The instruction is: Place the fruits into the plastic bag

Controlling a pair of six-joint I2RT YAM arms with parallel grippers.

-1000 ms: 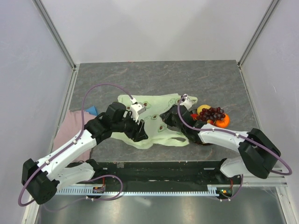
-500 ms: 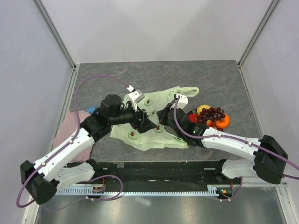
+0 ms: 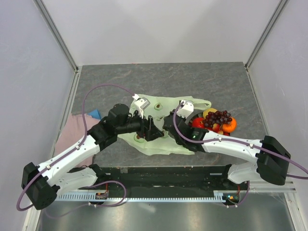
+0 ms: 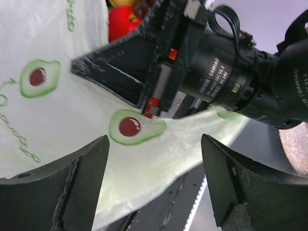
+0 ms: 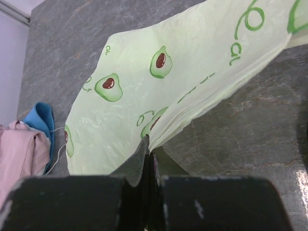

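While the right tool (image 5: 147, 150) clamps the plastic bag (image 3: 159, 103), its long axis runs 8-to-2 o'clock, handles (image 3: 202, 102) at 2; left tool (image 4: 154, 139) spread wide, empty; handles have shifted toward 5 o'clock.

Through my left wrist camera I read "DAMIAO" in white on the black motor housing (image 4: 224, 72) of my right arm, and again on the next housing along. The plastic bag (image 5: 192, 82) carries loopy green script, of which I can make out only "al".
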